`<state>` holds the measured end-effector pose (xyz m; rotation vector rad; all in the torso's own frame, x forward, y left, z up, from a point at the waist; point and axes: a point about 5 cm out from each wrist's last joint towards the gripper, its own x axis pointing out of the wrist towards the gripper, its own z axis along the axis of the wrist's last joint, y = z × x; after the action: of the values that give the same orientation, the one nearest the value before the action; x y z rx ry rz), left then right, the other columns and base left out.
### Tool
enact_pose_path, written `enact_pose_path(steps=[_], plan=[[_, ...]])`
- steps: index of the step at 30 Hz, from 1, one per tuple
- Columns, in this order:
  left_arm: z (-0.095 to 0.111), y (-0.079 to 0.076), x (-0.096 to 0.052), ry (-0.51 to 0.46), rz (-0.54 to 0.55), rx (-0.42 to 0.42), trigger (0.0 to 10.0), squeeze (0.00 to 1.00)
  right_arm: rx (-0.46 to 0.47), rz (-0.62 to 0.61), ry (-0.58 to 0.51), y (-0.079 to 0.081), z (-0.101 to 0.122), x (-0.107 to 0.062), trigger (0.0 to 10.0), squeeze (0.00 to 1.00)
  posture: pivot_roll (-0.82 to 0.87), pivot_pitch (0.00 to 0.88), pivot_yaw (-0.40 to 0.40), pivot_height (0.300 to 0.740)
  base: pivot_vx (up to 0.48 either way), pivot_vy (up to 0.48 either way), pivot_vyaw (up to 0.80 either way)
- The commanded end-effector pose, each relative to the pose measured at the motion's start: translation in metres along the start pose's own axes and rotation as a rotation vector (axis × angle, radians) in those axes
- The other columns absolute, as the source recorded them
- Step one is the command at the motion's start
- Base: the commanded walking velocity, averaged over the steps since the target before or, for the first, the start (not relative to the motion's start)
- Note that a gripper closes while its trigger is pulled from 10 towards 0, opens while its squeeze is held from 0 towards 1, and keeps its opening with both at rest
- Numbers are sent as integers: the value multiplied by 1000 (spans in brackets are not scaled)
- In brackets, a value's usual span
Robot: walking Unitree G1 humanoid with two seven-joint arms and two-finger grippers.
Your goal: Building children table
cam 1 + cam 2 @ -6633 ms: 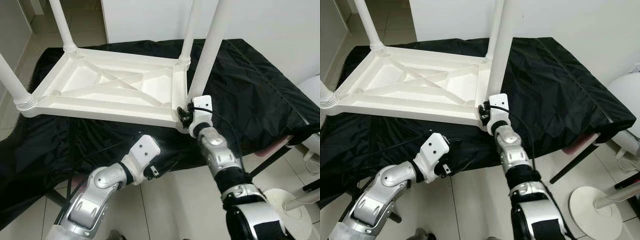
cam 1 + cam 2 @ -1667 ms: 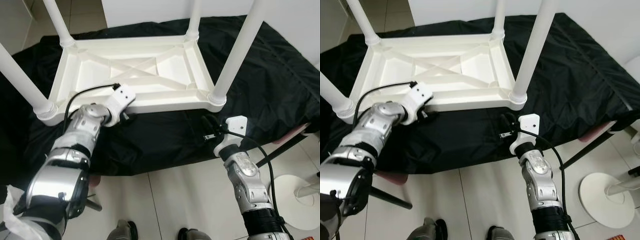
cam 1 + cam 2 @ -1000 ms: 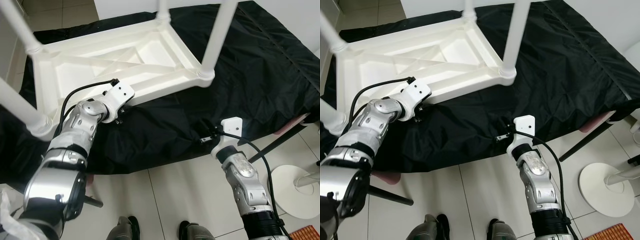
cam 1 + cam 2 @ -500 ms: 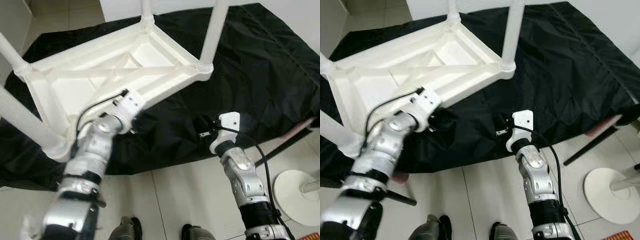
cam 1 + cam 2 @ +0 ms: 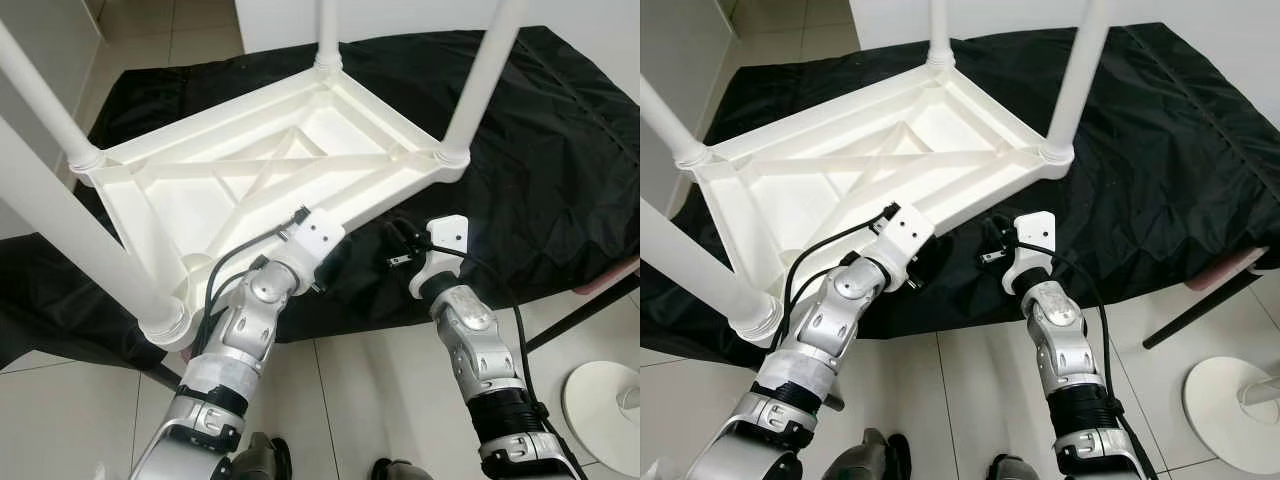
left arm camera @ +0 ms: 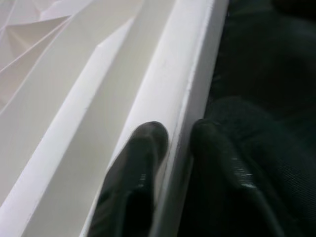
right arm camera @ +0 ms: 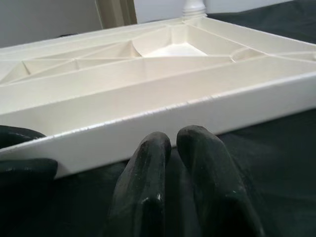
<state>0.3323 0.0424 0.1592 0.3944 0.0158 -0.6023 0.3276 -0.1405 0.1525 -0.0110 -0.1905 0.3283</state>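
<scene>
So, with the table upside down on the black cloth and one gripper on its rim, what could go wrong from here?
1. The left gripper pinches only the thin rim of the white table, one finger inside and one outside; that small grip might slip if it pulls.
2. The right gripper is shut, near the rim but not holding it, so the table may swing around the single grip.
3. The black cloth is wrinkled and may drag along with the table.

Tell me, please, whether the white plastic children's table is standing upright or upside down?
Upside down: the white plastic children's table shows its ribbed underside, legs pointing up, on the black cloth.
</scene>
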Motion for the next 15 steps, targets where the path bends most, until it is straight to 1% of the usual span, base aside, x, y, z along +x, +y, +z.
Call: enact_pose_path(steps=[1, 2, 6, 7, 8, 10, 11, 12, 13, 15], plan=[[4, -8, -2, -32, -45, -72, 10000, 1000, 1, -3, 10, 1, -4, 0, 10000, 0, -33, 81, 75, 740, 0, 0, 0], [7, -8, -3, -53, -57, -77, 10000, 1000, 1, -3, 8, 1, -4, 0, 10000, 0, -32, 79, 76, 740, 0, 0, 0], [9, -9, -4, -66, -64, -74, 10000, 1000, 0, -4, 7, 1, -4, 1, 10000, 0, -32, 79, 76, 740, 0, 0, 0], [21, -13, -9, -160, -76, 21, 10000, 0, 0, -4, 5, 1, -5, 1, 10000, 0, -27, 75, 75, 740, 0, 0, 0], [26, -16, -13, -201, -84, 66, 10000, 0, -1, -4, 5, 1, -5, 2, 10000, 0, -27, 75, 75, 740, 0, 0, 0], [26, -16, -13, -201, -84, 66, 10000, 0, -1, -4, 5, 1, -5, 2, 10000, 0, -27, 75, 75, 740, 0, 0, 0], [28, -19, -18, -239, -103, 70, 10000, 0, -1, -3, 4, 1, -6, 2, 10000, 0, -27, 74, 76, 740, 0, 0, 0], [28, -21, -22, -249, -112, 58, 10000, 0, -2, -3, 4, 1, -6, 2, 10000, 0, -26, 73, 74, 740, 0, 0, 0], [28, -21, -22, -249, -112, 58, 10000, 0, -2, -3, 4, 1, -6, 2, 10000, 0, -26, 73, 74, 740, 0, 0, 0], [22, -20, -29, -227, -113, 34, 10000, 0, -3, -3, 5, 1, -7, 2, 10000, 0, -24, 73, 71, 740, 0, 0, 0]])
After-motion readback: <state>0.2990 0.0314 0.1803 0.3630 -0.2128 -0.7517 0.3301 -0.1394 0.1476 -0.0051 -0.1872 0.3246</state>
